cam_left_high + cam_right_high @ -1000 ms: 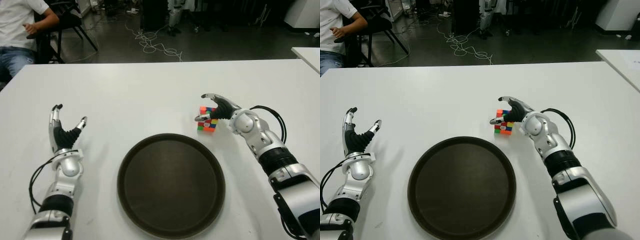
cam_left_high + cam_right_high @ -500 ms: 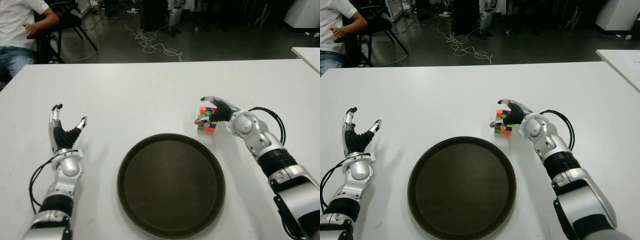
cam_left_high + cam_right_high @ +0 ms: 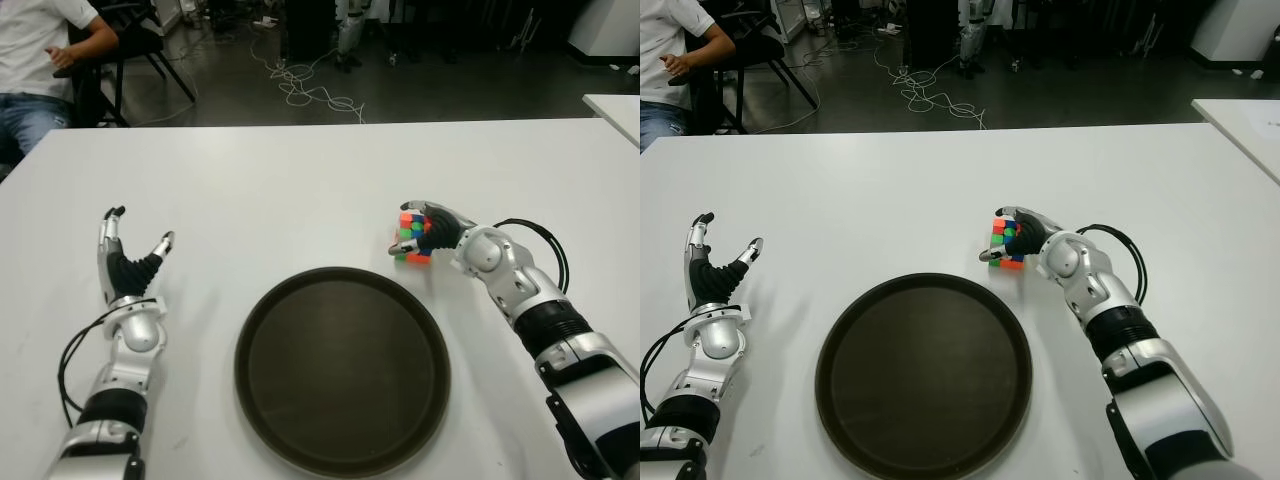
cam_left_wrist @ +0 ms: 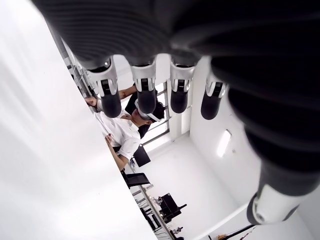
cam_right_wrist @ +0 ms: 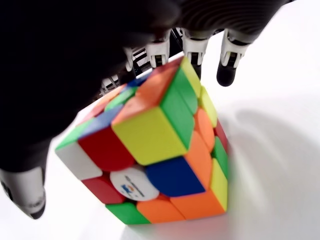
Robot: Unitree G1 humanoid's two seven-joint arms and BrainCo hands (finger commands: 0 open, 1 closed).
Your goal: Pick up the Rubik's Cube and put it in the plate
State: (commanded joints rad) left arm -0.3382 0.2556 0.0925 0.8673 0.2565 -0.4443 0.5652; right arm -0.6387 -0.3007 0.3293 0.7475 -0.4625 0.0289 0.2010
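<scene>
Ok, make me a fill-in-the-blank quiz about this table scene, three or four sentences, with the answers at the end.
1. The multicoloured Rubik's Cube is between the open fingers and thumb of the robot's ____ hand.
2. The round dark brown plate holds ____ so far.
3. The cube sits just beyond the plate's rim, toward the robot's ____ side.
4. The left hand, beside the plate on the white table, has its fingers ____.

Answers: right; nothing; right; open

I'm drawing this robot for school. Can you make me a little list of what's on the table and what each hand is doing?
table: white
plate: dark, round, empty, in front of the robot
cube: colourful, just beyond the plate's right rim, flat on the table
right hand: fingers open around the cube
left hand: open, holding nothing, left of the plate
</scene>
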